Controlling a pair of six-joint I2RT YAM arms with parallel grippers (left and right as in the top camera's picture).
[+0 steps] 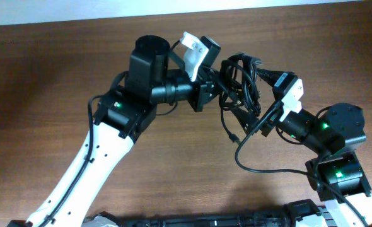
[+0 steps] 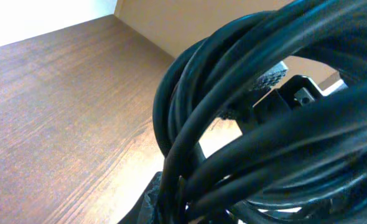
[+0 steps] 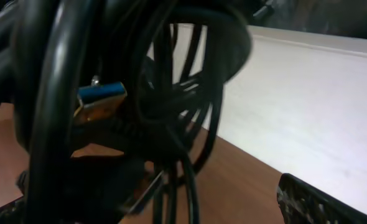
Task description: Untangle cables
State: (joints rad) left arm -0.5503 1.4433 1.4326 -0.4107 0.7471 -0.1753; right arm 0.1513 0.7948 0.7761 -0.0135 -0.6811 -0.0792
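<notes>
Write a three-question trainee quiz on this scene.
1. True or false: the left claw is shut on the cables.
2. The right claw is: A) shut, B) wide open, C) out of view.
3. Fill in: in the right wrist view, the plug among the cables has a ___ tip.
Key: 1 true; 2 B; 3 blue.

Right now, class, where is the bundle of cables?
In the overhead view the cables sit just right of centre near the top, between the left claw and the open right claw.
</notes>
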